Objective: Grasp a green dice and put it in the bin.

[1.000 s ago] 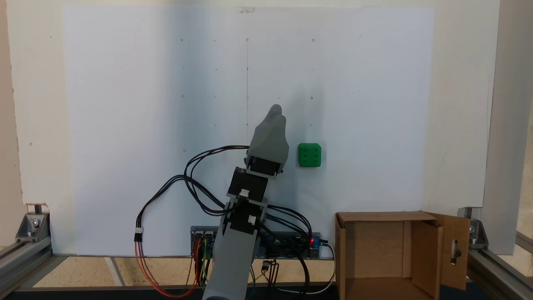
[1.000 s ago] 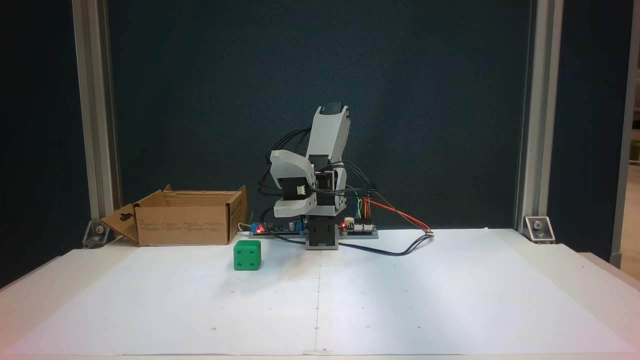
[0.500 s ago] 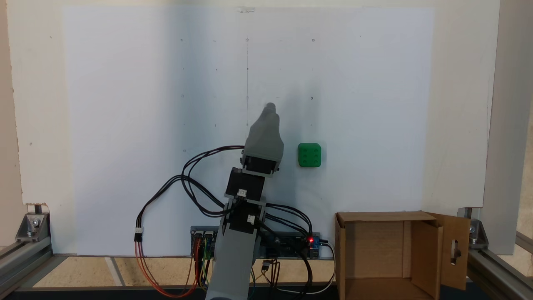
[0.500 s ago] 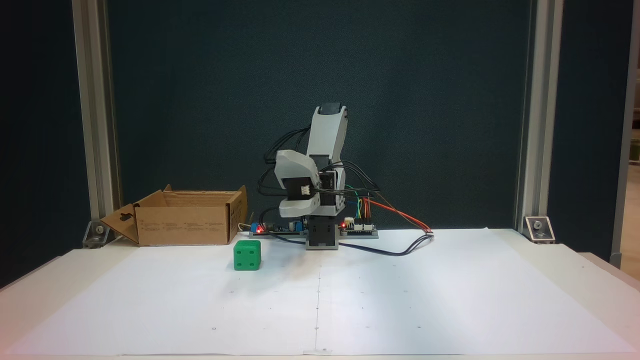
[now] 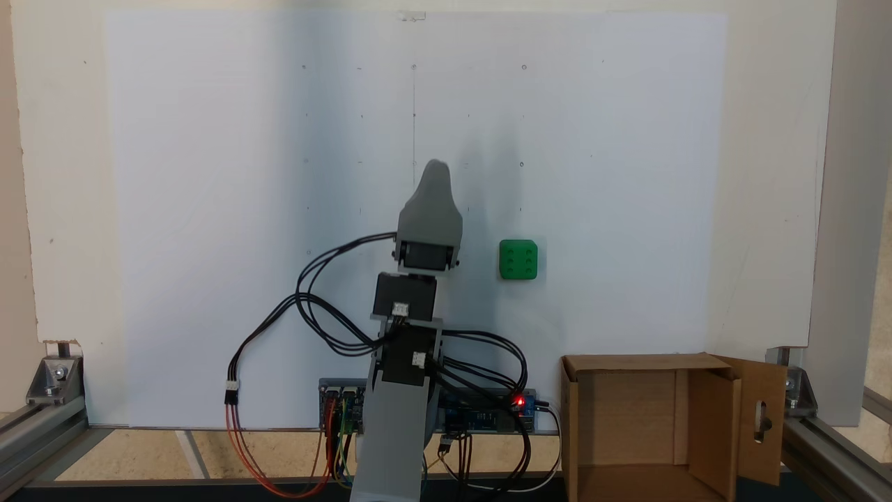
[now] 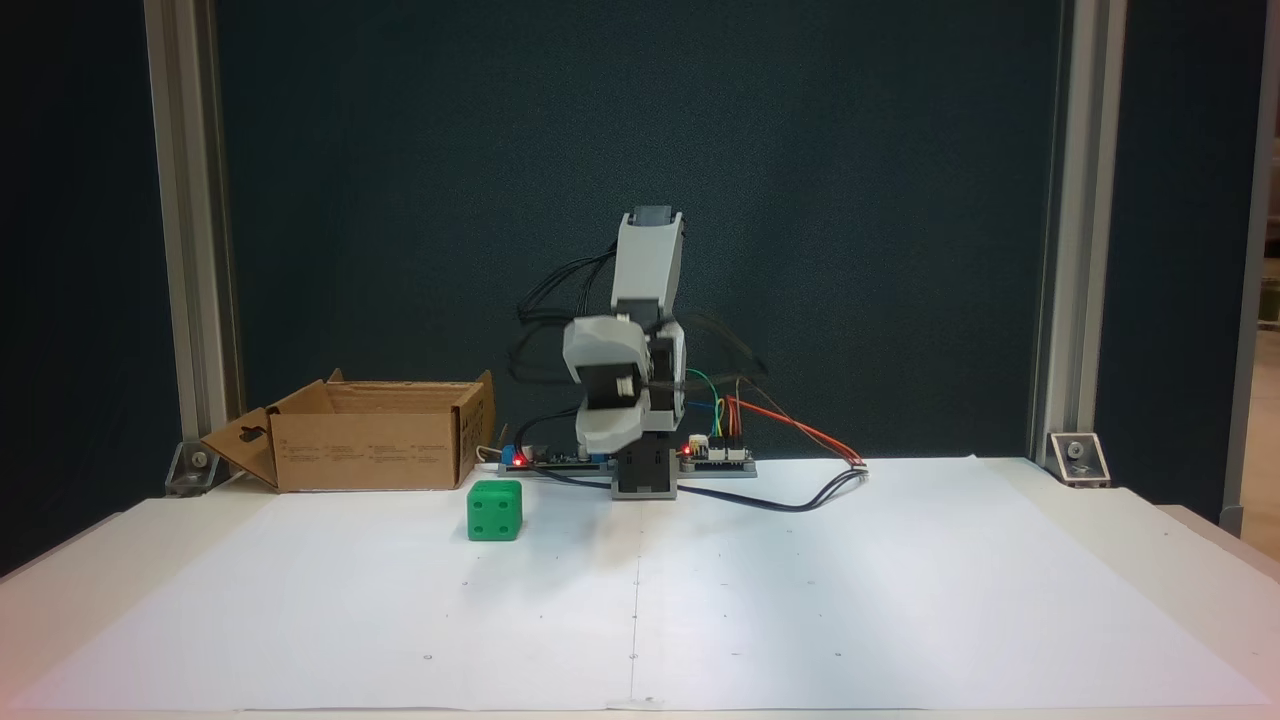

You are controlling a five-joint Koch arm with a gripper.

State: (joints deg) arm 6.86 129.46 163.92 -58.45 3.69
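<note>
Resting untouched on the white-papered table [image 5: 209, 209], well outside the brown cardboard box bin [image 5: 655, 390], the small green plastic dice [image 5: 518, 259] awaits the raised grey hand [image 5: 435, 171], jaw state indiscernible; nothing yet accomplished.

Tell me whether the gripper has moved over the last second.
Yes. In the top-down fixed view the gripper has swung leftward, away from the green dice, which sits unmoved on the white paper.
</note>
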